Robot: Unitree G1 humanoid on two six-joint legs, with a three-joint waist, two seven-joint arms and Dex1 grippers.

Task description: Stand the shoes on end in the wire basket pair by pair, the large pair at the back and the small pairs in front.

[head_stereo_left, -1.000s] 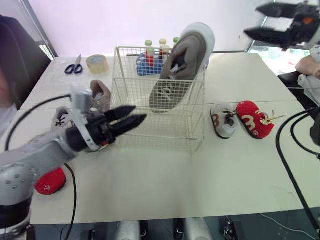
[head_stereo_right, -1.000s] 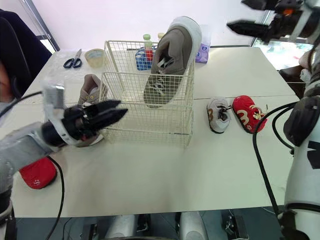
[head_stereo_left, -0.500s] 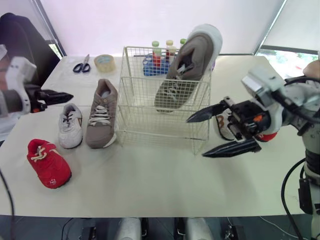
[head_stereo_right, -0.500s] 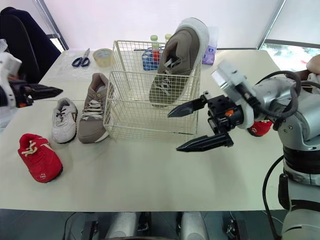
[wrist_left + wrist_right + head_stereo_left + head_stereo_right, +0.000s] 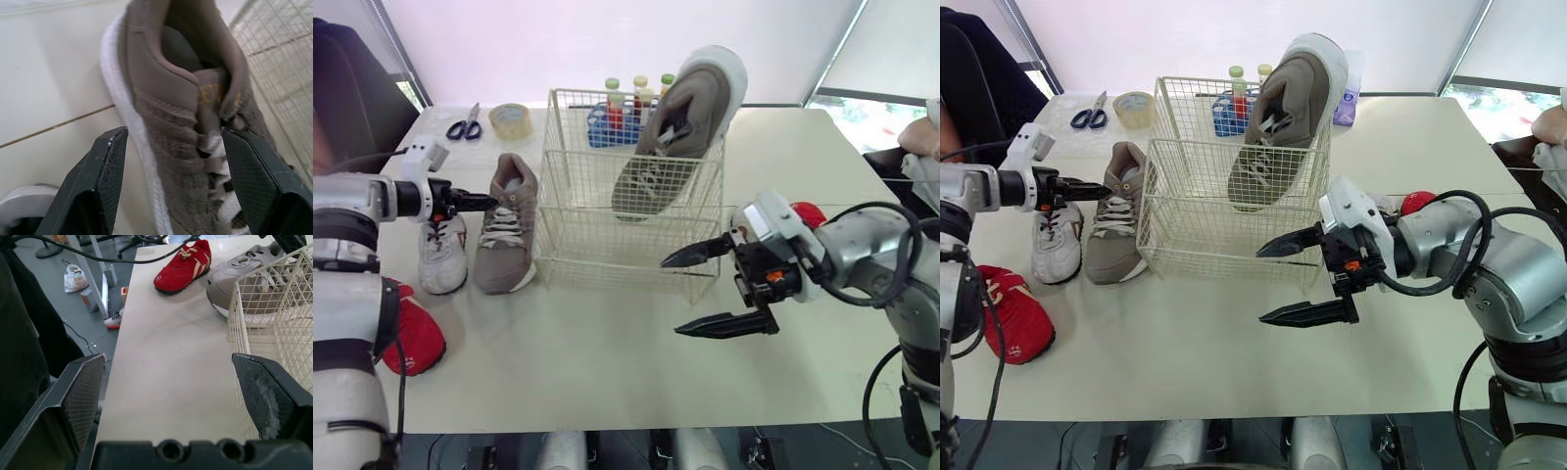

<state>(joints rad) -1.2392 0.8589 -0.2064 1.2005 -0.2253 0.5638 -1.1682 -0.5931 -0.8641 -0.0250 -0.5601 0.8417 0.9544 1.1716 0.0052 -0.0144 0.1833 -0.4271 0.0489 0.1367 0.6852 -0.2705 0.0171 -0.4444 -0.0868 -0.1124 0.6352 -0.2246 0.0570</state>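
Note:
The wire basket point(image 5: 628, 230) stands mid-table with one large brown shoe point(image 5: 680, 127) on end at its back right. Its mate point(image 5: 504, 230) lies flat to the left of the basket, beside a small white shoe point(image 5: 441, 257) and a small red shoe point(image 5: 417, 335). My left gripper point(image 5: 487, 201) is open at the flat brown shoe's collar, one finger point(image 5: 98, 181) on each side of the collar. My right gripper point(image 5: 674, 297) hangs open in front of the basket's right corner, holding nothing. Another red shoe point(image 5: 809, 211) peeks out behind the right arm.
Scissors point(image 5: 462, 125) and a tape roll point(image 5: 513, 119) lie at the back left. A blue rack of bottles point(image 5: 617, 113) and a purple packet point(image 5: 1345, 93) stand behind the basket. A person's arm point(image 5: 920, 147) shows at the right edge. Open tabletop point(image 5: 587, 362) lies in front.
My left gripper has come in from the far left to the flat brown shoe's collar. The right gripper has come down from the back right to the front of the basket, staying open.

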